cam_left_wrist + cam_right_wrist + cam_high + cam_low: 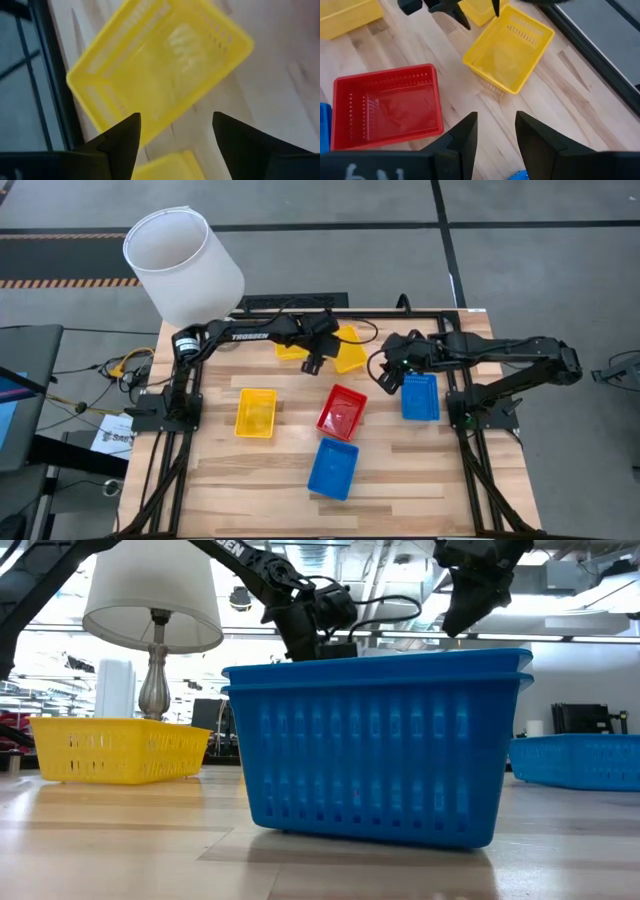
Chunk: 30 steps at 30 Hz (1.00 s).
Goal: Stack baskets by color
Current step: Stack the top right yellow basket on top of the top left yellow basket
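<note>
Two yellow baskets rest on their bottoms near the table's far edge, a third yellow basket at mid-left. A red basket sits in the middle, one blue basket to its right. Toward the near edge stand two blue baskets, nested. My left gripper hovers open between the two far yellow baskets, over the rim of the right one. My right gripper hangs open above bare wood, between the red basket and that yellow one.
A big white lampshade stands at the table's far left corner. Black frame rails run along the left and right sides. Bare wood lies along the near edge on both sides of the blue stack.
</note>
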Each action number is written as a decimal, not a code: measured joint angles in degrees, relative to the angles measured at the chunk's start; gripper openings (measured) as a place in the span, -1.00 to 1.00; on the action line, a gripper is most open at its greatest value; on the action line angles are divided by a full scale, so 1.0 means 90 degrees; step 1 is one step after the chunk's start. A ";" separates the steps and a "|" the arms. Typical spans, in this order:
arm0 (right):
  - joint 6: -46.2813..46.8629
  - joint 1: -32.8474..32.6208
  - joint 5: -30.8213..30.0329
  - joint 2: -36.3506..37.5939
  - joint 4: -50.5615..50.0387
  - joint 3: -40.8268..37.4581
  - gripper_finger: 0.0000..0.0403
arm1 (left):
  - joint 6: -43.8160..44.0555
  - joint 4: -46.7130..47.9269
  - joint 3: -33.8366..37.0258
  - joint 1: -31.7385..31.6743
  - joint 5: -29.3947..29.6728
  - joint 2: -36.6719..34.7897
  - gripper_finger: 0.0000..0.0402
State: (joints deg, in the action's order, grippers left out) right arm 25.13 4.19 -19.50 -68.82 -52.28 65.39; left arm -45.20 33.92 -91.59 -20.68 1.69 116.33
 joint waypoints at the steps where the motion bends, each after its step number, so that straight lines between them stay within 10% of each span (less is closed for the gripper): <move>1: 0.0001 -0.0016 -0.0001 0.0000 0.0003 0.0000 -0.22 | -0.0074 -0.0023 0.0000 -0.0013 -0.0101 0.0000 0.16; 30: 0.0185 -0.0124 -0.0146 0.0002 -0.0099 -0.0002 -0.22 | -0.0415 -0.0468 0.0006 0.0000 0.0368 0.0289 -0.12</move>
State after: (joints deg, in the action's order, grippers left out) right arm 26.80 3.08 -20.81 -68.79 -53.17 65.36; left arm -48.93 29.71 -91.54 -20.67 5.00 118.94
